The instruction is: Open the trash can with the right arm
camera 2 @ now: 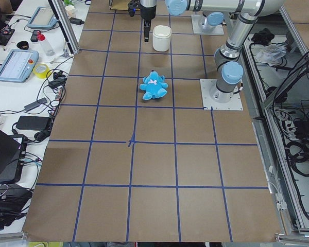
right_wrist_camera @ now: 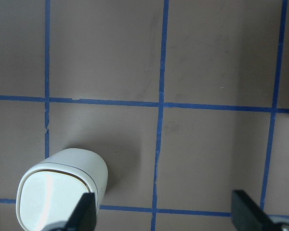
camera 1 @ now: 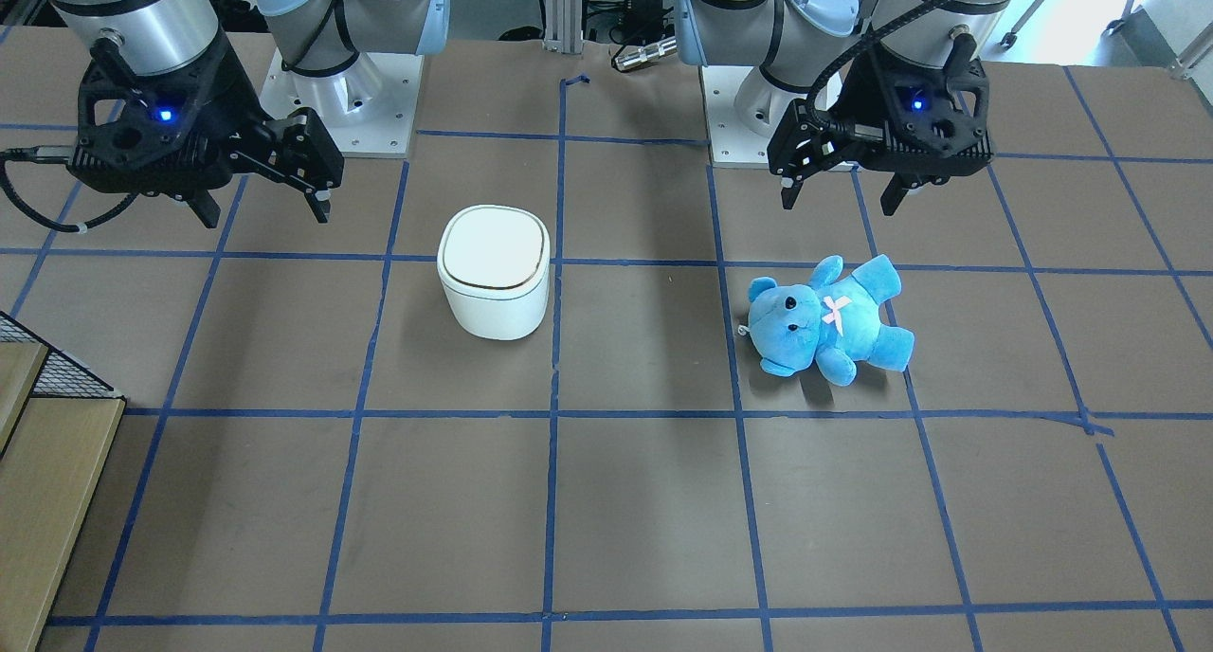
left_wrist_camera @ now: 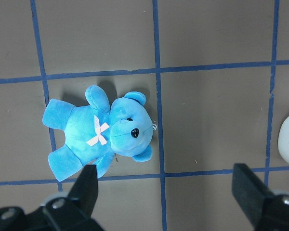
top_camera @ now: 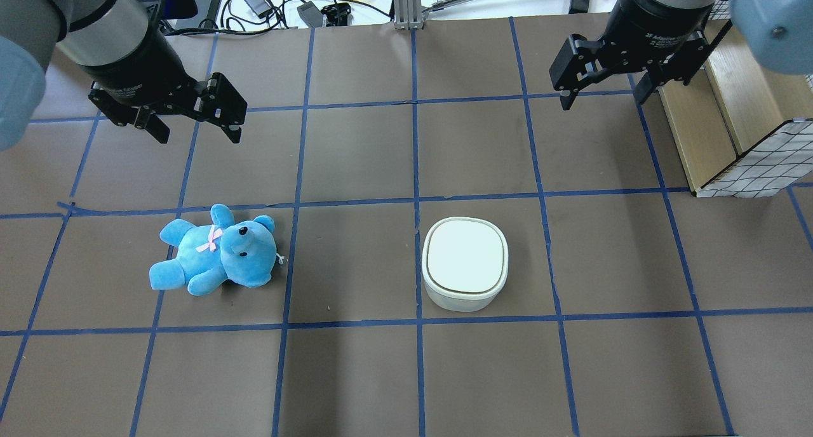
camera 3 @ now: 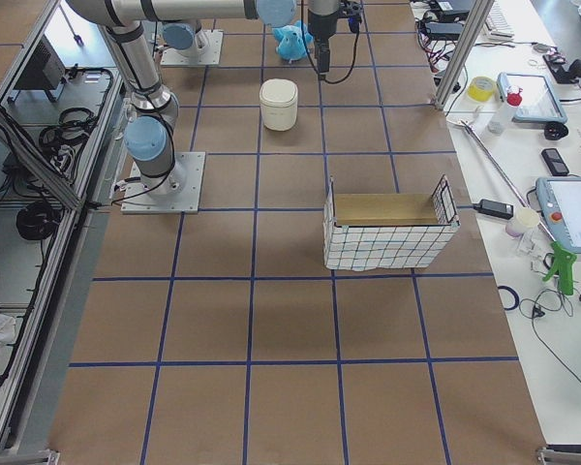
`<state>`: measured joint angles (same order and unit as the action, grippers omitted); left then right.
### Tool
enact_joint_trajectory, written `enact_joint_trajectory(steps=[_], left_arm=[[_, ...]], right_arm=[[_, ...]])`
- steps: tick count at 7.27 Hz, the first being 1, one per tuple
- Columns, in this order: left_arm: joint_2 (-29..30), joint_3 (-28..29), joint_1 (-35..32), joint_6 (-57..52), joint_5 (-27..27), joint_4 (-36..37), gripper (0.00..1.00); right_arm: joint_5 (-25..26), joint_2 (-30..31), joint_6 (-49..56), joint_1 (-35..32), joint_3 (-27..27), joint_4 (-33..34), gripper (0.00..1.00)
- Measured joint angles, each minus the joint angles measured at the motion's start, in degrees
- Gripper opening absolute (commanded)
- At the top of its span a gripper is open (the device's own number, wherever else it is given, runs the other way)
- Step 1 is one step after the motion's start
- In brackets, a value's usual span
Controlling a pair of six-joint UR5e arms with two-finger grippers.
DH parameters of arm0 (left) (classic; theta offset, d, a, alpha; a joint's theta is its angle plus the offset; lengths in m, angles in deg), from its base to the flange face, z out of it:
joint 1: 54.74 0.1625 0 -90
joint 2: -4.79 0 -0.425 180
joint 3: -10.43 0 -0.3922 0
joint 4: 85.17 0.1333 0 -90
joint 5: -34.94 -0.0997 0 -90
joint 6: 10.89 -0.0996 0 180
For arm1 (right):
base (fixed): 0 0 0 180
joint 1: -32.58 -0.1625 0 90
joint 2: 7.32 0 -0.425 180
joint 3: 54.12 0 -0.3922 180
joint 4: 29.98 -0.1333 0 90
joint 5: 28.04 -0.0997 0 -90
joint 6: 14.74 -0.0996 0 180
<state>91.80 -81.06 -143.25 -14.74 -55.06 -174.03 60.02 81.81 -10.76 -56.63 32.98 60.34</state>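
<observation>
The trash can (camera 1: 493,273) is a small white rounded-square bin with its flat lid shut, standing near the table's middle; it also shows in the overhead view (top_camera: 465,262) and at the lower left of the right wrist view (right_wrist_camera: 58,195). My right gripper (top_camera: 602,100) is open and empty, raised above the table, off to the bin's far right side in the overhead view; in the front-facing view the right gripper (camera 1: 263,214) hangs left of the bin. My left gripper (top_camera: 198,135) is open and empty, raised above a blue teddy bear (top_camera: 216,253).
The teddy (camera 1: 829,316) lies on its back about two grid squares from the bin. A wire-mesh basket with wooden sides (top_camera: 749,164) stands at the table's right edge near my right gripper. Blue tape lines grid the brown table (top_camera: 356,373).
</observation>
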Motion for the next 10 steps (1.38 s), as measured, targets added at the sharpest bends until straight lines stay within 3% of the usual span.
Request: enact_joint_trajectory(steps=[8, 9, 10], left_arm=[[0.0, 0.0, 0.0, 0.0, 0.0, 0.0, 1.0], [0.0, 0.0, 0.0, 0.0, 0.0, 0.0, 1.0], [0.0, 0.0, 0.0, 0.0, 0.0, 0.0, 1.0]], right_arm=[[-0.2, 0.1, -0.4, 0.0, -0.1, 0.0, 1.0], [-0.5, 0.1, -2.9, -0.2, -0.2, 0.0, 0.97], [-0.6, 0.1, -7.0, -1.2, -0.4, 0.1, 0.78]])
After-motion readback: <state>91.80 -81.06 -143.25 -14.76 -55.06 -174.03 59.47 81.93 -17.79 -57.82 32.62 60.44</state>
